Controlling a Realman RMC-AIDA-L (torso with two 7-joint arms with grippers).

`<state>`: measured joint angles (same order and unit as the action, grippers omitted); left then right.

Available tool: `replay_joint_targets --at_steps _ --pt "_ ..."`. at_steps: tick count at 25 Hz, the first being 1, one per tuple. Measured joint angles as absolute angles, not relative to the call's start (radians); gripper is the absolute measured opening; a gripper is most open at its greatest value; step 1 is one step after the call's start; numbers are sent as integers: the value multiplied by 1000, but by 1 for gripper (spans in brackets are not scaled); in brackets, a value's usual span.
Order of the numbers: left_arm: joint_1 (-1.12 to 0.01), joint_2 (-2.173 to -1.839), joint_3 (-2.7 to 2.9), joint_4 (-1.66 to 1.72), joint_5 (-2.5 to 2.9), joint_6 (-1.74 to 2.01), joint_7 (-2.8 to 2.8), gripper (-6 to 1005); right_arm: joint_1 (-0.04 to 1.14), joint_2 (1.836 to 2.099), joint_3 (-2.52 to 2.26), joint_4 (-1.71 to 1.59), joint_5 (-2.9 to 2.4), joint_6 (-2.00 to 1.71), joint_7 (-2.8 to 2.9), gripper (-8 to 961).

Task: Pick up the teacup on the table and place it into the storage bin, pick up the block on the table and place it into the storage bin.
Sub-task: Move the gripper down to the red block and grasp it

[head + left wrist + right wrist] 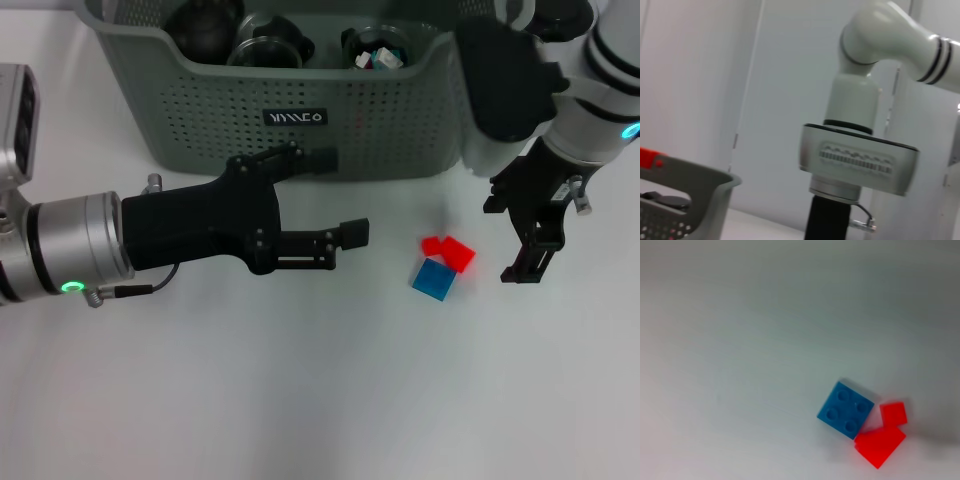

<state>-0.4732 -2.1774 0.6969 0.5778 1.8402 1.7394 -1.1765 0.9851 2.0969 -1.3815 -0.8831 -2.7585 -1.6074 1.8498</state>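
Since no teacup shows on table (300,400), that half looks done; blue block (434,279) w/ red pieces (449,251) remains beside right gripper (537,240), fingers apart; left gripper (340,198) fingers apart, empty, near storage bin (200,110).

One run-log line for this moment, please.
left gripper: open, empty, before storage bin | right gripper: open, beside blue block | blocks on table
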Motion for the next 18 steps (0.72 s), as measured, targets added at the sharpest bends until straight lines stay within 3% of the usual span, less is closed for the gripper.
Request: replay_joint_targets --at_steps 18 --pt "-466 -2174 636 549 1829 1685 -1175 947 1003 2109 -1670 -872 -2683 -1497 1739 895"
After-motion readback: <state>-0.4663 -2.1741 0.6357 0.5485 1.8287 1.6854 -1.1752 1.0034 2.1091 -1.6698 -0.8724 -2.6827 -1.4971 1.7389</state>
